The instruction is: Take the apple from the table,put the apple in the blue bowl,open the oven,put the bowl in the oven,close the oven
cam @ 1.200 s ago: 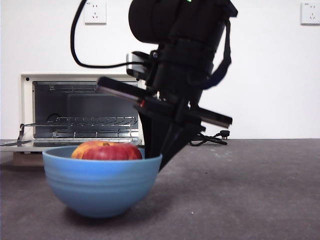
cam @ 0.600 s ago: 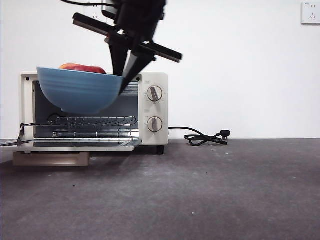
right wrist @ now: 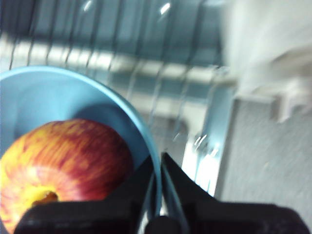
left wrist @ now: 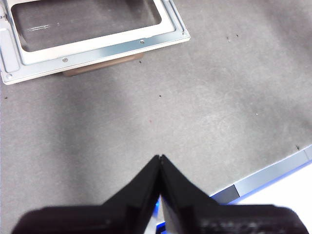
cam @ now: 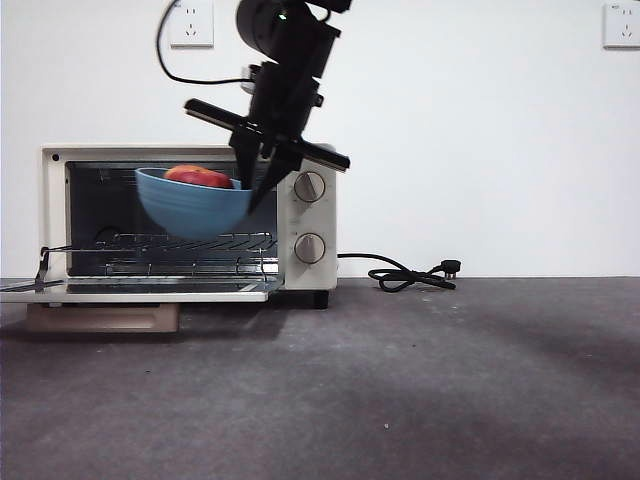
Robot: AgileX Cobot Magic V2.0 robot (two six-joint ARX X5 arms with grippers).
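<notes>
The blue bowl (cam: 192, 205) hangs in the air in front of the oven's (cam: 308, 215) open cavity, just above the wire rack (cam: 160, 243). The red and yellow apple (cam: 200, 176) lies inside it. My right gripper (cam: 252, 190) comes down from above and is shut on the bowl's right rim. In the right wrist view the rim (right wrist: 146, 141) runs between the jaws, with the apple (right wrist: 63, 165) beside them. The oven door (cam: 130, 291) lies open and flat. My left gripper (left wrist: 160, 168) is shut and empty over the table (left wrist: 204, 107), near the door (left wrist: 92, 29).
A black power cord (cam: 410, 275) lies on the table to the right of the oven. Two knobs (cam: 309, 186) sit on the oven's right panel. The table edge (left wrist: 273, 170) shows by the left gripper. Wall sockets (cam: 190, 22) are behind.
The right gripper lifted the bowl with the apple off the table, carried it away from the camera, then on from in front of the oven toward the cavity opening.
</notes>
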